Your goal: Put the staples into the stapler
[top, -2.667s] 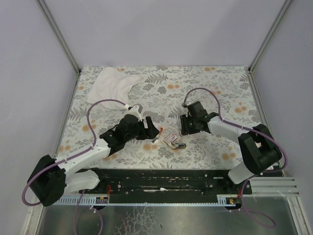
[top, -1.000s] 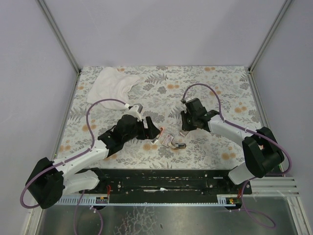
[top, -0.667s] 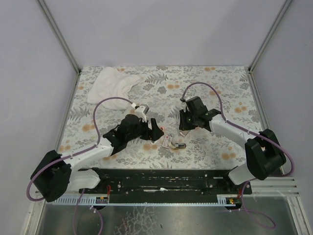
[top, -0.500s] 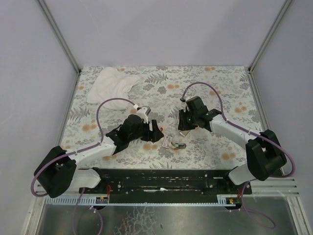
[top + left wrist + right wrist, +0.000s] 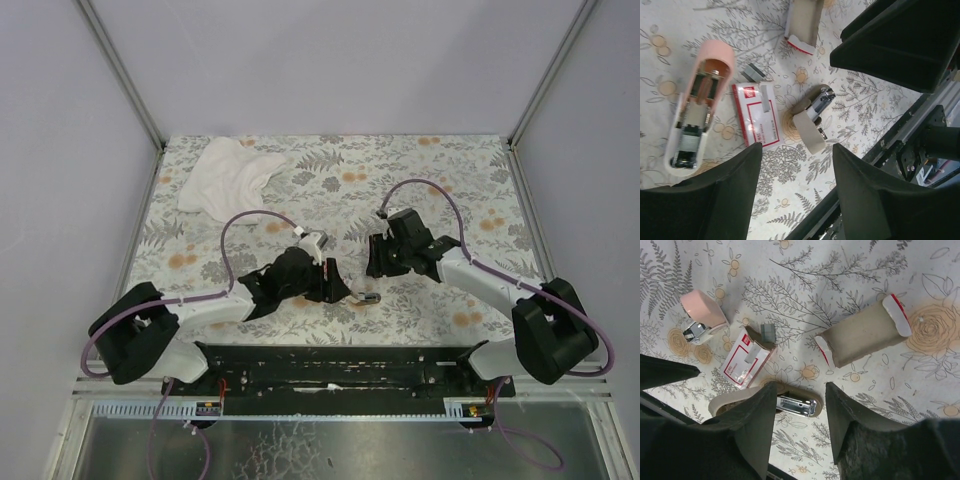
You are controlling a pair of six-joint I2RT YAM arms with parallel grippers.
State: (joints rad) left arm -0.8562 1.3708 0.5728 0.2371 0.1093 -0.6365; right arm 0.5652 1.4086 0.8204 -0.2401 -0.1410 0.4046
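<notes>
We see the left gripper [image 5: 794, 197] and right gripper [image 5: 801, 437] half open, empty, above the stapler [image 5: 699, 102] beside the staples [image 5: 758, 121].

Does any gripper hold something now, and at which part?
Nothing is held. The left gripper and the right gripper are both open; the stapler and red staple box lie free.

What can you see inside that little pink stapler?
Within the stapler, silver metal parts and a brownish hollow show inside the pink shell. Whether it is loaded cannot be told.

Pink stapler [image 5: 699, 107]; red-white staple box [image 5: 756, 121]; grey-leaf, orange-flower table [image 5: 685, 22].
</notes>
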